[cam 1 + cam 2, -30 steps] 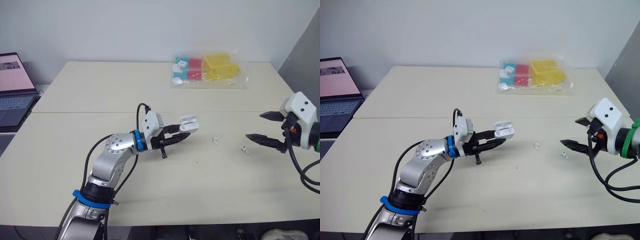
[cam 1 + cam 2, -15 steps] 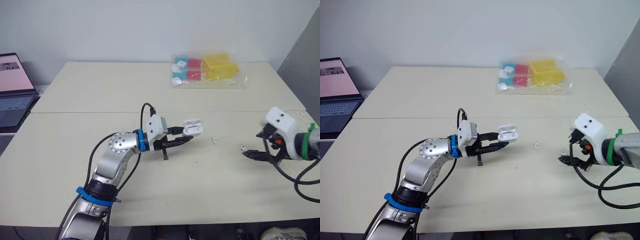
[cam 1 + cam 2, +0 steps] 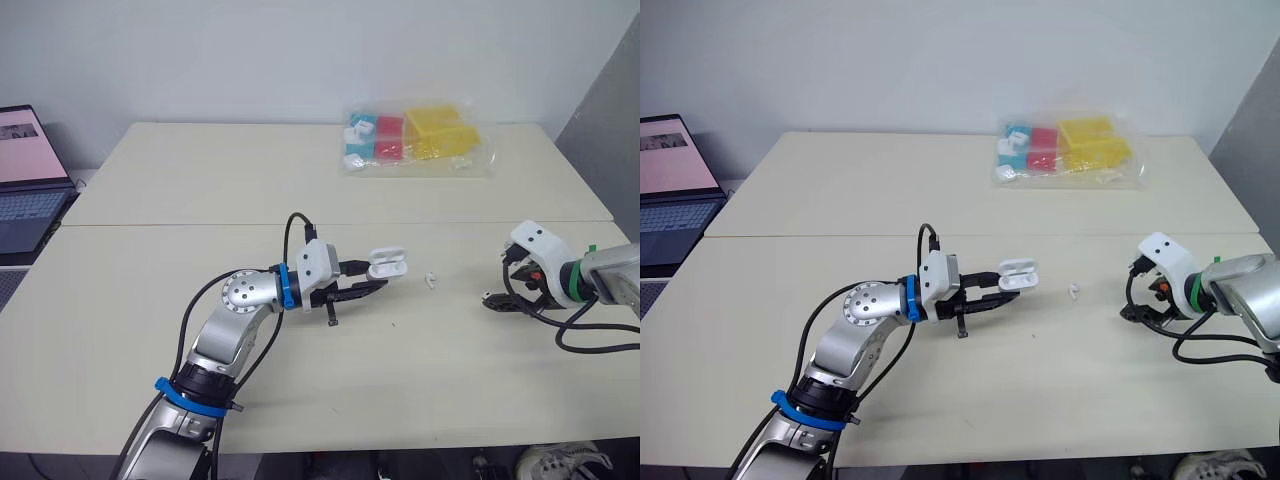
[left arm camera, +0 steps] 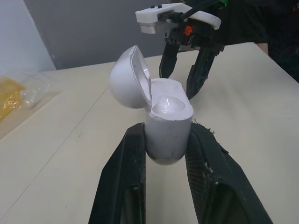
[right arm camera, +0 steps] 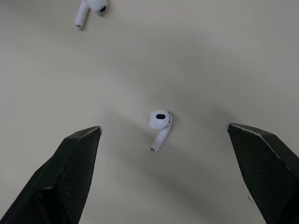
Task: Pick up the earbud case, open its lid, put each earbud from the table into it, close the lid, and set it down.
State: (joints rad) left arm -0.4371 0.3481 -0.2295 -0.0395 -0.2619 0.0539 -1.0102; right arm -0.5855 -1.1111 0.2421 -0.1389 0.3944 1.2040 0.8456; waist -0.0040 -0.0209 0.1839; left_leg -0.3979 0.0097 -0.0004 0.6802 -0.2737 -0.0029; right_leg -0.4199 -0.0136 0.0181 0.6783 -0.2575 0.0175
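Note:
The white earbud case (image 3: 387, 264) has its lid tipped open, and my left gripper (image 3: 372, 280) is shut on its lower half just above the table's middle. In the left wrist view the case (image 4: 168, 126) shows an empty well between the two black fingers. One earbud (image 3: 430, 280) lies on the table right of the case. My right gripper (image 3: 497, 290) stands open, pointing down over the second earbud (image 5: 160, 122), which lies on the table between its widely spread fingertips without touching them. The first earbud (image 5: 91, 10) lies further off in that view.
A clear bag of blue, red and yellow boxes (image 3: 415, 140) lies at the table's far side. A laptop (image 3: 25, 180) sits beyond the left edge. A seam (image 3: 180, 224) crosses the table behind both grippers.
My right gripper has dropped and swung in from the right edge until it straddles the nearer earbud. My left gripper has carried the open case slightly to the right.

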